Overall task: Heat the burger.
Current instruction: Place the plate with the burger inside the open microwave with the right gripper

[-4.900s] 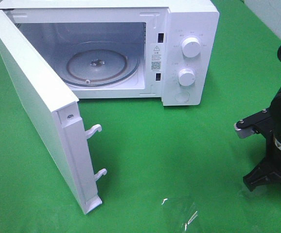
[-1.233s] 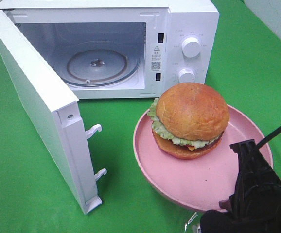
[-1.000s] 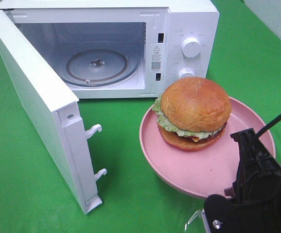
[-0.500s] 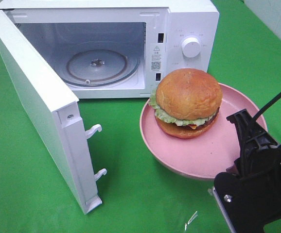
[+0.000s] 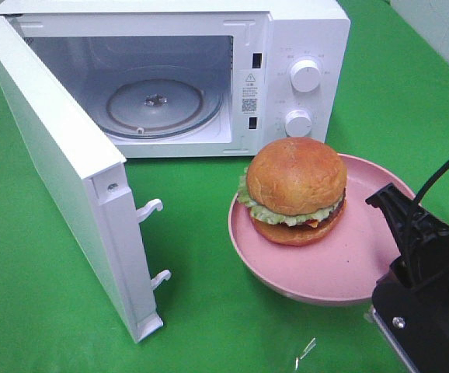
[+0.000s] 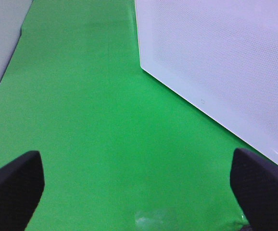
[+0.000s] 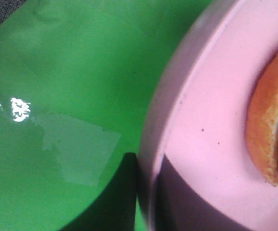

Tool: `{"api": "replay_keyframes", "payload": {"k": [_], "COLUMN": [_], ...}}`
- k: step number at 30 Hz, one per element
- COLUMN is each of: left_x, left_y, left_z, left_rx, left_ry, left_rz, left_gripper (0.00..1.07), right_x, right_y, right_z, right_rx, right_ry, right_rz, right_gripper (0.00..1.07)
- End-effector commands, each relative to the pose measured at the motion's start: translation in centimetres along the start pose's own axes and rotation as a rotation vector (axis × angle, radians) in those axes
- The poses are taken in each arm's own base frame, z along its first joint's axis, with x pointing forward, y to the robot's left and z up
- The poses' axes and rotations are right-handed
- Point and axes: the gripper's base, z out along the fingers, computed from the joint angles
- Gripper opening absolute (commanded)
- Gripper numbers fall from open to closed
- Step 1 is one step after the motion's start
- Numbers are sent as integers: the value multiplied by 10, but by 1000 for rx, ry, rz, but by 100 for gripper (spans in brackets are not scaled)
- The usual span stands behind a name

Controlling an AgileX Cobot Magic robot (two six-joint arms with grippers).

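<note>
The burger (image 5: 294, 190), with a glossy brown bun, green lettuce and a dark patty, sits on a pink plate (image 5: 341, 272) in front of the microwave's control panel. My right gripper (image 5: 391, 221) is shut on the plate's right rim. In the right wrist view the plate rim (image 7: 158, 120) runs between the jaws of the right gripper (image 7: 146, 202), and the edge of the burger's bottom bun (image 7: 266, 130) shows on the far side. My left gripper (image 6: 139, 192) stands open over bare green cloth and does not appear in the exterior view.
The white microwave (image 5: 302, 31) stands at the back with its door (image 5: 61, 163) swung wide open to the left. A glass turntable (image 5: 158, 105) lies inside. The door's outer face (image 6: 216, 62) is near the left gripper. Green cloth (image 5: 209, 311) covers the table.
The plate with the burger has sunk lower and shifted slightly left, uncovering the microwave's lower knob. The right arm has drawn down and right. The left gripper stays open.
</note>
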Motion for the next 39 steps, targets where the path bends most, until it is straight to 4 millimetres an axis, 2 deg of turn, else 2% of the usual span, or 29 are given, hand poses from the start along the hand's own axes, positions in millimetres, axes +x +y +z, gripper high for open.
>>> {"api": "replay_keyframes", "payload": {"k": [1,7,12,28,39], "left_x": [0,0,0,0,0], "left_y": [-1,-1,-1,-1,-1], "left_z": [-2,-2,-2,-2,-2], "left_rx": [5,5,5,5,5], "left_ry": [-29,-29,-29,-29,-29], "left_rz": [0,0,0,0,0], "left_gripper": [98,98,98,98,98], "right_x": [9,18,15,15,14], "right_y": [-20,-28,-33,-40,-58], "right_z": [-6,-9,-10,-12,2], "right_rx": [112,124,167,205,164], "right_ry": [-30,-32,-67,-64,-75], "right_rz": [9,-38,-91,-83,-80], "right_gripper": [0,0,0,0,0]}}
